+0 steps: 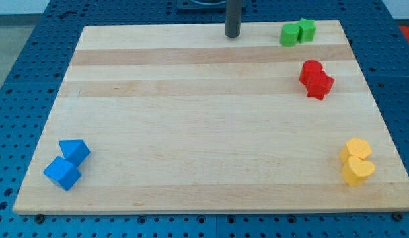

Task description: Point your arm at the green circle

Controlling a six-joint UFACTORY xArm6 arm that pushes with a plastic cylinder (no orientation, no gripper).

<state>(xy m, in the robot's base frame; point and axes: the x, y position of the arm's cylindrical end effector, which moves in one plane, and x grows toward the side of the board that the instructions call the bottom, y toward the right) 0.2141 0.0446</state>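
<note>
The green circle is a short green cylinder near the view's top right on the wooden board. A green star block touches its right side. My tip is the lower end of a dark rod at the view's top centre. It stands well to the left of the green circle, at about the same height in the view, with bare board between them.
Two red blocks touch each other at the right, below the green pair. Two yellow blocks sit at the lower right. A blue triangle and a blue cube sit at the lower left.
</note>
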